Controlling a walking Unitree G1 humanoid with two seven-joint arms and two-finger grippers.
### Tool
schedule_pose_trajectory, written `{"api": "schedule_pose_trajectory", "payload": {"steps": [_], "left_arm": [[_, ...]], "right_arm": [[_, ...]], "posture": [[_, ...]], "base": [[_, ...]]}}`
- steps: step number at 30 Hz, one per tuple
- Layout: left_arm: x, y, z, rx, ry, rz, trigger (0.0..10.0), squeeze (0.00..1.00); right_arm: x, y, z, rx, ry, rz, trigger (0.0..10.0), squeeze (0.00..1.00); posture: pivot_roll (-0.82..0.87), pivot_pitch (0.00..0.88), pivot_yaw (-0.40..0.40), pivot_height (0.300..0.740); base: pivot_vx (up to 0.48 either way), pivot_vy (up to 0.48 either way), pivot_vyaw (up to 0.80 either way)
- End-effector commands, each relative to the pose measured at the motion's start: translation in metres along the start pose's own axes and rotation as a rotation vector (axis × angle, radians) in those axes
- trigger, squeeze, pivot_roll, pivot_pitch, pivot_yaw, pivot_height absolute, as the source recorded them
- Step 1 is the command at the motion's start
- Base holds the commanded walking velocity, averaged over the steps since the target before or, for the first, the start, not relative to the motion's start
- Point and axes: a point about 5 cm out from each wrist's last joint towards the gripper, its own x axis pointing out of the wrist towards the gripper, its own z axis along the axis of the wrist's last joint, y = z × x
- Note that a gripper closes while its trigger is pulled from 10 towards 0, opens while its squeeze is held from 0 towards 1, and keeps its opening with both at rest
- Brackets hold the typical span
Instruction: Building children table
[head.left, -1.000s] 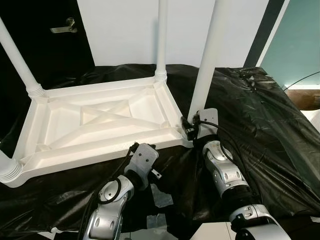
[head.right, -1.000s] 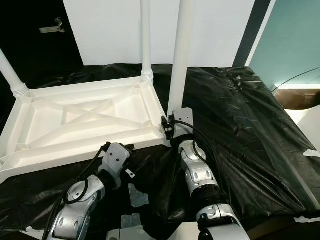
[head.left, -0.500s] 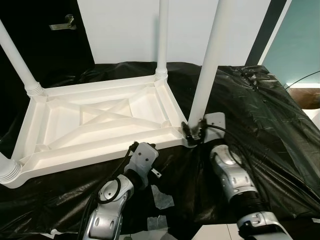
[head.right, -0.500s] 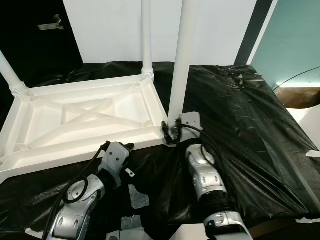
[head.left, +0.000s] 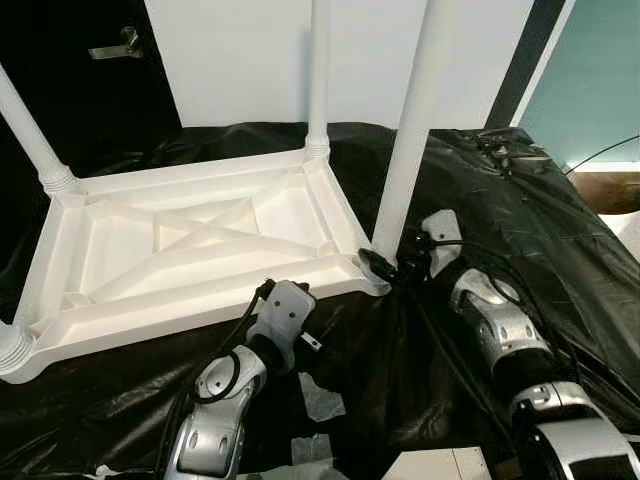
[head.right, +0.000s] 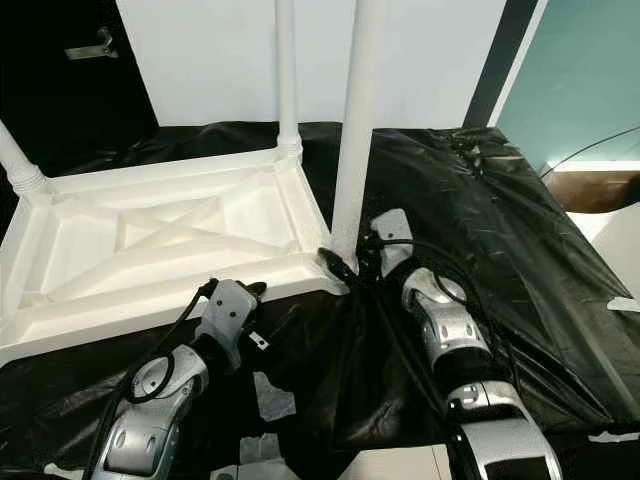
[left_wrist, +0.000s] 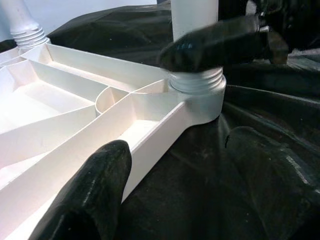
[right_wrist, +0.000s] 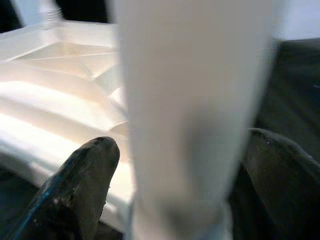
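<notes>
Your tabletop (head.left: 190, 250) lies upside down on the black sheet (head.left: 520, 220), with open sheet to its right. You can count four legs: three stand at the other corners, and the fourth leg (head.left: 405, 140) sits in the near right corner socket. Your right gripper (head.left: 385, 268) is open around that leg's base. Your left gripper (left_wrist: 165, 165), fingers spread, straddles the near edge beside that corner.

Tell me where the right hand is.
The right hand is at the upturned table's near right corner, its fingers around the base of the table leg.
</notes>
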Motion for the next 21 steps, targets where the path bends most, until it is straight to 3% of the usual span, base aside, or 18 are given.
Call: {"api": "schedule_pose_trajectory", "payload": {"steps": [1, 6, 7, 8, 9, 10, 19, 21], "left_arm": [[-0.0013, 0.0062, -0.0015, -0.005, 0.007, 0.12, 10.0, 0.0], [-0.0017, 0.0059, -0.0011, -0.004, 0.006, 0.124, 10.0, 0.0], [-0.0016, 0.0061, -0.0011, -0.004, 0.006, 0.125, 10.0, 0.0], [-0.0017, 0.0063, -0.0011, -0.005, 0.005, 0.127, 10.0, 0.0], [-0.0017, 0.0063, -0.0011, -0.005, 0.005, 0.127, 10.0, 0.0], [-0.0017, 0.0064, -0.0013, -0.004, 0.005, 0.129, 10.0, 0.0], [-0.0017, 0.0051, -0.0017, -0.009, 0.006, 0.13, 10.0, 0.0], [-0.0015, 0.0033, -0.0021, -0.011, 0.007, 0.124, 10.0, 0.0]], "right_arm": [[0.0045, -0.0008, 0.0012, -0.038, 0.03, 0.059, 10.0, 0.0], [0.0095, -0.001, 0.0025, -0.064, 0.058, 0.117, 9.6, 0.0], [0.0104, -0.0017, 0.0025, -0.072, 0.065, 0.133, 4.5, 0.0], [0.0108, -0.0028, 0.0026, -0.076, 0.071, 0.146, 2.0, 0.0], [0.0108, -0.0028, 0.0026, -0.076, 0.071, 0.146, 2.0, 0.0], [0.0104, -0.0039, 0.0024, -0.08, 0.076, 0.156, 0.0, 0.0], [0.0053, -0.0079, -0.0014, -0.067, 0.092, 0.175, 0.0, 0.0], [0.0013, -0.0083, -0.0053, -0.027, 0.089, 0.165, 0.0, 0.0]], "posture": [[0.17, 0.0, -0.065, 0.74], [0.18, 0.0, -0.066, 0.74], [0.18, 0.0, -0.069, 0.74], [0.18, 0.0, -0.069, 0.74], [0.18, 0.0, -0.069, 0.74], [0.19, 0.0, -0.073, 0.74], [0.18, 0.0, -0.075, 0.74], [0.18, 0.0, -0.07, 0.74]], "base": [[0.0, 0.0, 0.0], [0.0, 0.0, 0.0], [0.0, 0.0, 0.0], [0.0, 0.0, 0.0], [0.0, 0.0, 0.0], [0.0, 0.0, 0.0], [0.0, 0.0, 0.0], [0.0, 0.0, 0.0]]}}
